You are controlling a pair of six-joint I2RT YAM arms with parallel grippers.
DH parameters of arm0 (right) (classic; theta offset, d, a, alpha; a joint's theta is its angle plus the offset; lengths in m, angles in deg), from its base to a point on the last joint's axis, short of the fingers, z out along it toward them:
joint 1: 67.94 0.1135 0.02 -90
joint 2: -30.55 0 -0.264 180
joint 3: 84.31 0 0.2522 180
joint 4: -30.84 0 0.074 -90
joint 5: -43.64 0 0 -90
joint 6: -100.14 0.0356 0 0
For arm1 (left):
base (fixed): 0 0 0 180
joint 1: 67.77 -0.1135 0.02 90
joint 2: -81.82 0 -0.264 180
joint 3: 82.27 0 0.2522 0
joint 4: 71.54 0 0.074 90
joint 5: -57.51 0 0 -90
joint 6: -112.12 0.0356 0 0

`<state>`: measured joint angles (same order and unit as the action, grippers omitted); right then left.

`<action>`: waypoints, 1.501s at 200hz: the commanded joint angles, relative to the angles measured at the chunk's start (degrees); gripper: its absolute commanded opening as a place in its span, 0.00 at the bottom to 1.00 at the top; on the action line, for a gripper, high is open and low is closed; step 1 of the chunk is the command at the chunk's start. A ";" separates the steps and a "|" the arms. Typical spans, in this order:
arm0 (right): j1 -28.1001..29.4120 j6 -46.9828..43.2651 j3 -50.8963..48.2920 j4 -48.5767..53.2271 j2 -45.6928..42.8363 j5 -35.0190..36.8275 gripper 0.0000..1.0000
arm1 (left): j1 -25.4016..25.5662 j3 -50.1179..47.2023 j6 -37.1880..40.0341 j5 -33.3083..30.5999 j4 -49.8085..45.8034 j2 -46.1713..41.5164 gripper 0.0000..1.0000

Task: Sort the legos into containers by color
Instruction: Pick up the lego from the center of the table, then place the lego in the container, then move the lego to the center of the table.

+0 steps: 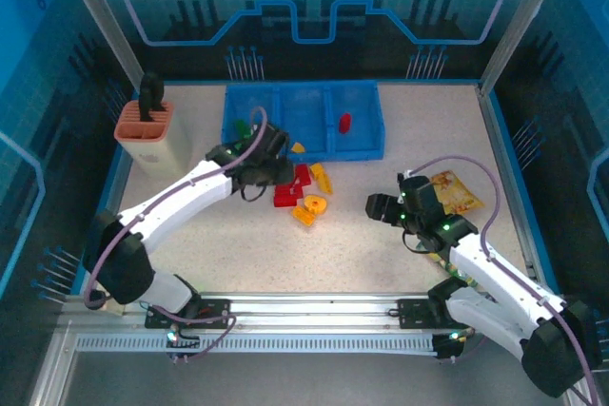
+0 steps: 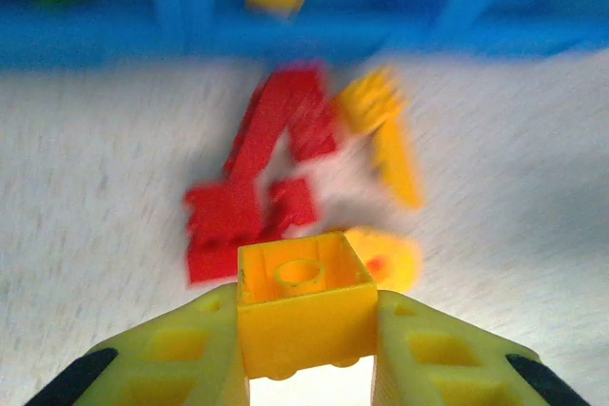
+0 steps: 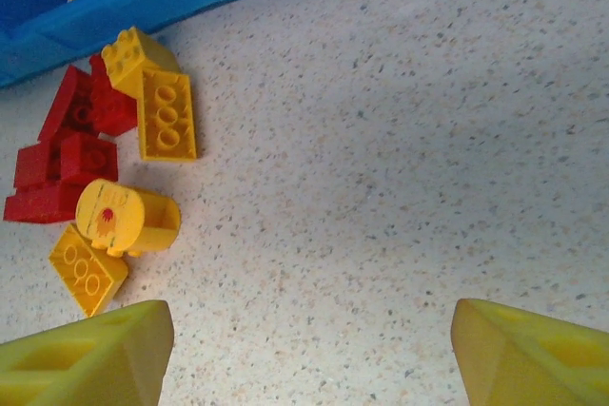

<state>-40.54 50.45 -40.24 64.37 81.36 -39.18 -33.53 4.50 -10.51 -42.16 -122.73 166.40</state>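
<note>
My left gripper (image 2: 306, 330) is shut on a yellow lego (image 2: 304, 311), held hollow side up well above the table. It hovers near the pile of red legos (image 2: 257, 178) and yellow legos (image 2: 390, 140). From above, the left gripper (image 1: 269, 164) sits just in front of the blue tray (image 1: 352, 153). A green lego (image 1: 243, 127) lies in the tray's left compartment, a yellow one (image 1: 298, 147) in the middle, a red one (image 1: 344, 122) in the right. My right gripper (image 3: 309, 349) is open over bare table, right of the pile (image 3: 124, 218).
A beige holder with an orange rim (image 1: 147, 140) stands at the left, beside the tray. A yellow snack bag (image 1: 455, 192) lies right of my right gripper (image 1: 381, 206). Metal frame rails run along the near edge.
</note>
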 commanded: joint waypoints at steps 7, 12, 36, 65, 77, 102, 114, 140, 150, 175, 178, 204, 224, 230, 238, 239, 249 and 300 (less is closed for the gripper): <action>4.90 2.76 -0.95 -0.89 -0.04 2.98 0.77 | -2.85 9.30 4.41 -1.37 -0.43 3.85 0.28; 6.22 3.12 -1.10 -0.54 -0.30 3.95 0.77 | -3.45 10.86 4.81 -1.25 -0.24 5.37 0.28; 11.94 5.29 -1.96 1.81 -2.11 8.12 0.77 | -6.06 18.23 6.36 -0.82 0.10 13.68 0.28; 17.66 8.29 -3.61 4.27 -5.28 11.08 0.77 | -7.65 25.32 8.24 -0.56 0.44 22.92 0.28; 19.72 9.21 -4.10 5.22 -6.11 12.03 0.77 | -7.96 28.38 8.76 -0.65 -0.47 26.15 0.29; 22.92 10.11 -4.38 6.51 -6.36 13.95 0.77 | -8.44 33.26 9.24 -0.86 -2.72 31.04 0.31; 23.74 10.06 -4.05 6.85 -5.84 14.34 0.78 | -8.49 34.50 9.27 -0.67 -3.65 32.31 0.35; 24.70 9.45 -2.52 6.95 -4.11 15.03 0.78 | -8.46 34.77 9.60 0.43 -4.75 31.66 0.66; 25.06 8.89 -1.66 6.90 -3.26 15.16 0.78 | -8.23 34.10 9.59 0.53 -4.67 30.09 0.72; 25.74 6.07 1.23 6.51 -0.77 15.40 0.79 | -7.83 31.95 9.86 1.19 -4.16 23.90 0.74; 25.85 4.93 1.64 5.98 -0.34 15.01 0.79 | -7.72 31.55 9.86 1.15 -4.22 22.86 0.74; 27.52 -4.77 7.25 4.34 4.57 13.36 0.81 | -6.09 23.01 9.73 1.26 0.40 11.41 0.74; 27.54 -12.53 14.25 5.86 10.39 12.12 0.83 | -3.86 12.14 9.40 0.89 5.93 0.53 0.76; 27.54 -14.58 16.58 6.50 12.39 11.65 0.83 | -3.35 8.86 9.14 0.87 7.07 -2.51 0.77; 27.45 -17.59 19.49 7.14 15.24 10.63 0.84 | -2.73 5.29 8.39 0.86 7.79 -6.36 0.77; 27.45 -17.88 19.64 7.22 15.44 10.43 0.85 | -2.71 4.72 8.29 0.87 7.80 -6.84 0.77; 27.20 -22.00 24.13 7.92 19.37 7.77 0.86 | -2.04 0.38 7.40 0.88 7.81 -11.38 0.77; 25.69 -32.97 42.93 14.27 41.06 -0.81 0.89 | 0.42 -16.42 2.40 -1.47 2.23 -33.88 0.77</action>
<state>-13.92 25.56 -3.90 72.65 114.40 -34.85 -33.88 -6.93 -4.47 -42.10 -117.00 140.10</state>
